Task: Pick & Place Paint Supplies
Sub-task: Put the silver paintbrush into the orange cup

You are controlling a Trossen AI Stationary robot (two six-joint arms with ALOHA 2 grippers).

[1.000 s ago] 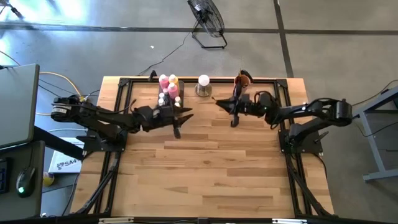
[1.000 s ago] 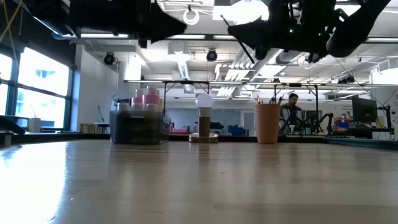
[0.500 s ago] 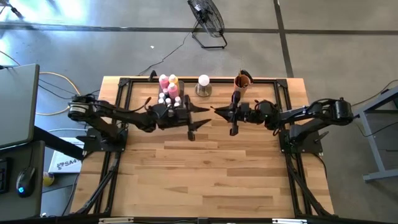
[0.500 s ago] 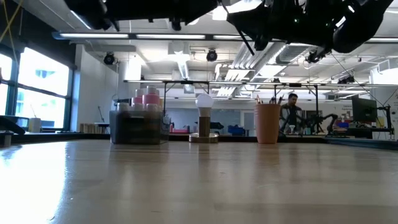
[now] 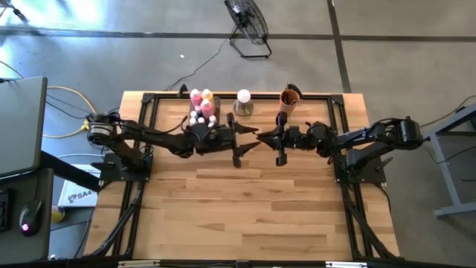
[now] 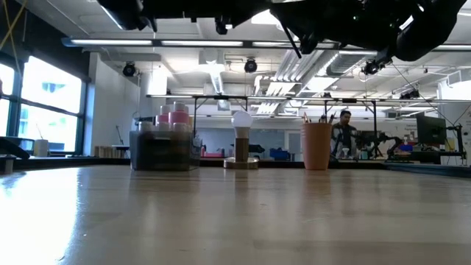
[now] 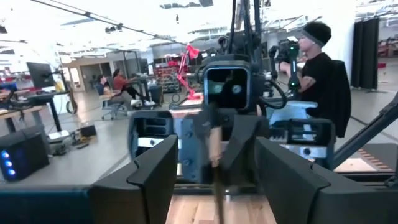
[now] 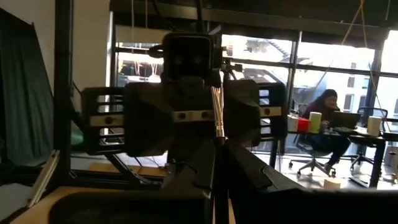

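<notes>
Right tool (image 5: 262, 138) grips a brush (image 8: 216, 118) upright, facing the left tool (image 5: 251, 137), whose fingers (image 7: 155, 180) stand apart around it above the counter (image 5: 245, 201).

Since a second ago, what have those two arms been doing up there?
The left gripper swung away from the tray of paint bottles toward the table's middle, opening its fingers, and now faces the right gripper. The right gripper drifted slightly away from the orange cup, still shut on a paintbrush. The tray, white ball and orange cup stayed put.
</notes>
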